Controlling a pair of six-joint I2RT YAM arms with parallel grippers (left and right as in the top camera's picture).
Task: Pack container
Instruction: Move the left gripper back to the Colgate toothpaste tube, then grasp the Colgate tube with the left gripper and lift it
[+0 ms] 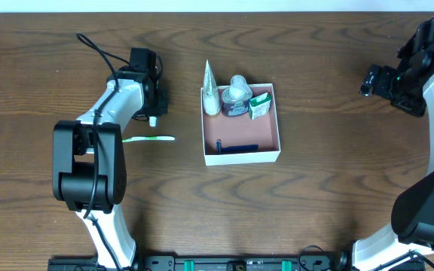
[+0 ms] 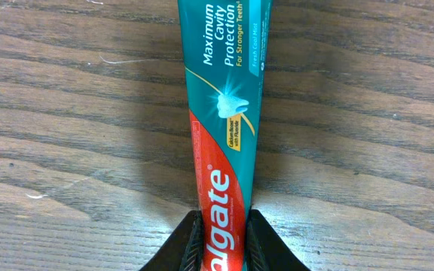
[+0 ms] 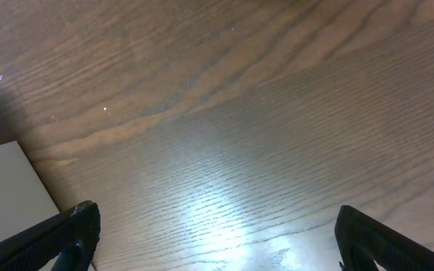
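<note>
The container (image 1: 241,156), a shallow white box with a reddish-brown bottom, sits mid-table. It holds a white tube (image 1: 210,92), a clear bottle (image 1: 237,95), a small green box (image 1: 260,105) and a dark blue item (image 1: 236,147). A red and teal toothpaste tube (image 2: 223,113) lies flat on the wood. My left gripper (image 2: 223,229) is shut on its lower end, both pads pressing its sides. From overhead the left gripper (image 1: 154,98) covers the tube, so only its white cap (image 1: 153,120) shows. My right gripper (image 1: 383,79) hangs open at the far right, nothing between its fingers (image 3: 77,229).
A green and white toothbrush (image 1: 149,138) lies on the table just in front of the left gripper. A white flat surface (image 3: 6,184) shows at the left edge of the right wrist view. Bare wood lies under the right gripper.
</note>
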